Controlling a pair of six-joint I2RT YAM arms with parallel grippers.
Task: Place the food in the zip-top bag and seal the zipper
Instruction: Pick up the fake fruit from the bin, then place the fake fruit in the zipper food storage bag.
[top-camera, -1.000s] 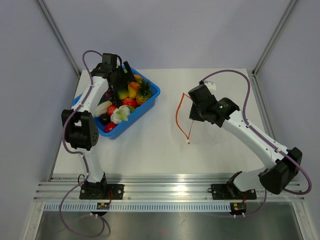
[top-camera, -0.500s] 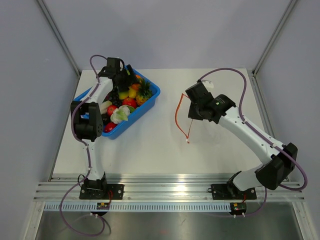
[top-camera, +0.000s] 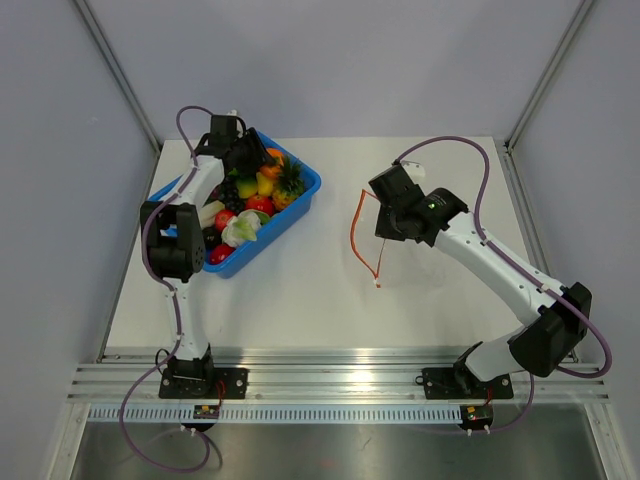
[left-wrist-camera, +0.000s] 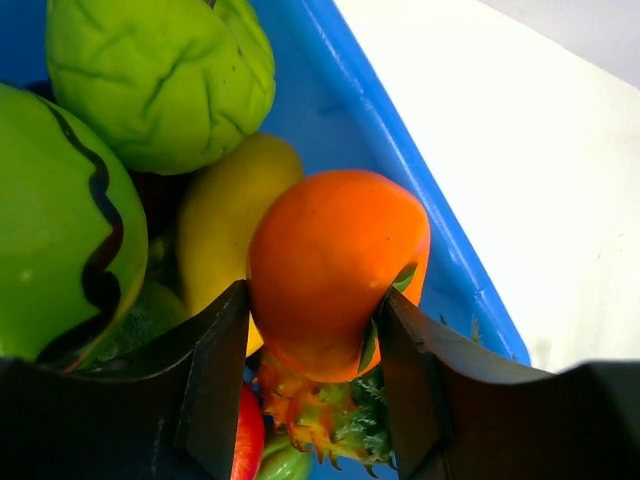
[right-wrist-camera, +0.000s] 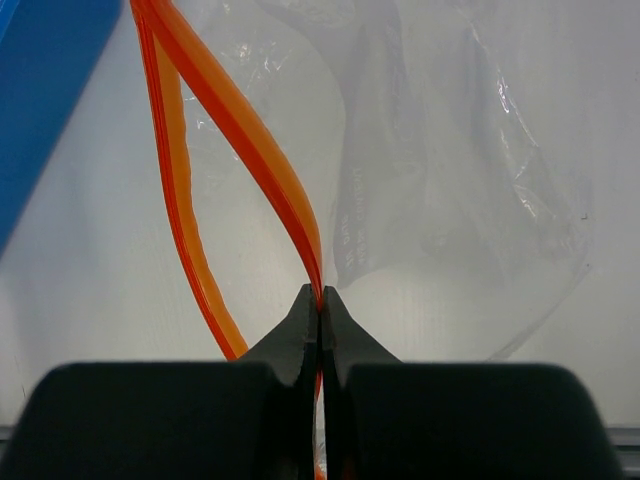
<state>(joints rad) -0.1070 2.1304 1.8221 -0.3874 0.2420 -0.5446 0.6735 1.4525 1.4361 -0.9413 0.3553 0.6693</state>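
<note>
Two claws are in contact with task items. The left claw (left-wrist-camera: 310, 312) is pinching an orange toy fruit (left-wrist-camera: 335, 260), with one finger against each side of it. The fruit is over the far corner of the blue bin (left-wrist-camera: 400, 170), close to the bin's wall. The wrist view does not show whether it rests on the pieces beneath it. Around it lie a yellow piece (left-wrist-camera: 225, 215), a lumpy green piece (left-wrist-camera: 160, 80) and a green piece with a dark stripe (left-wrist-camera: 60, 230). A leafy orange-green piece (left-wrist-camera: 320, 425) sits directly below the fruit. In the top view the remaining food (top-camera: 245, 205) fills the bin, which stands at the far left of the table (top-camera: 300, 300).

The right claw (right-wrist-camera: 320, 300) is pressed together on one strip of the zipper (right-wrist-camera: 240, 130). The second strip bows away from the first, so the mouth of the zip-top bag (right-wrist-camera: 450, 150) stands open. The clear, crinkled bag body extends beyond the claw over the table. In the top view the bag is right of the bin and well apart from it.
</note>
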